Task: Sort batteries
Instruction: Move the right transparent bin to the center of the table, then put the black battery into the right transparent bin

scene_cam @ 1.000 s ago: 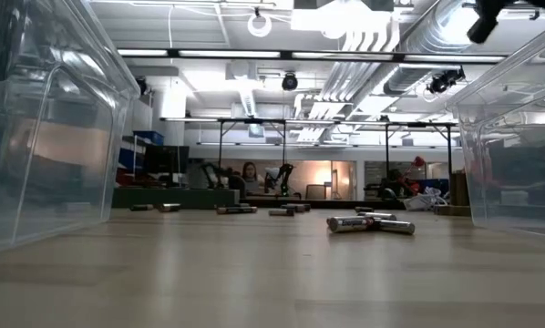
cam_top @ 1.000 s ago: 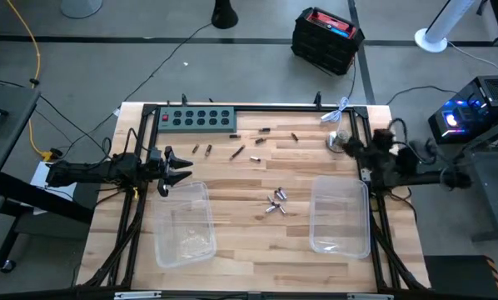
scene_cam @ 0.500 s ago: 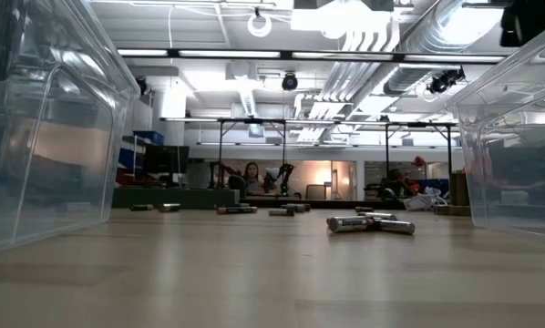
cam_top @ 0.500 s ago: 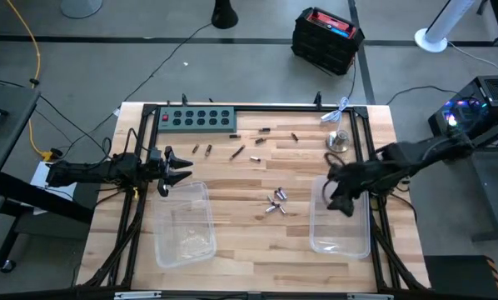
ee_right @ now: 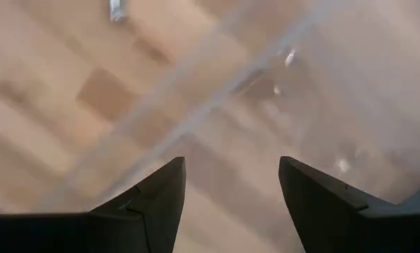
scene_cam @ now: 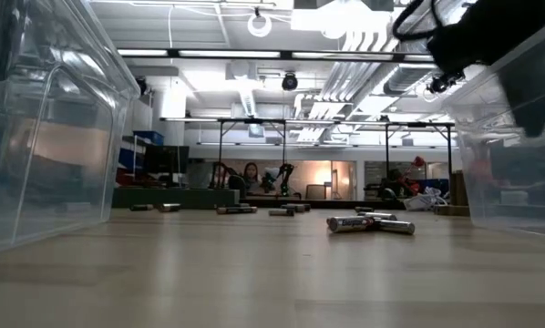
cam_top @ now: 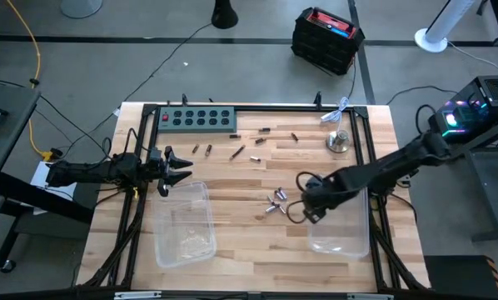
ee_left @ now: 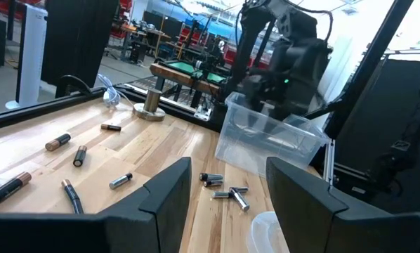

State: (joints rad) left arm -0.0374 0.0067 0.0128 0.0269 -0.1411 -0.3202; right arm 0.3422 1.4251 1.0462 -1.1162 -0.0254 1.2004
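The wooden table (cam_top: 232,250) carries two clear plastic bins: one on the left (cam_top: 184,223), one on the right (cam_top: 341,217). The right gripper (cam_top: 301,210) hangs over the left edge of the right bin, its fingers spread wide and empty. The left gripper (cam_top: 180,171) waits at the far corner of the left bin, fingers apart, gripping nothing. A green power strip (cam_top: 197,118) lies along the far edge, a round metal weight (cam_top: 338,142) sits far right. The batteries lie loose: a silvery cluster (cam_top: 276,201) mid-table, just left of the right gripper, and dark ones (cam_top: 236,152) scattered near the strip.
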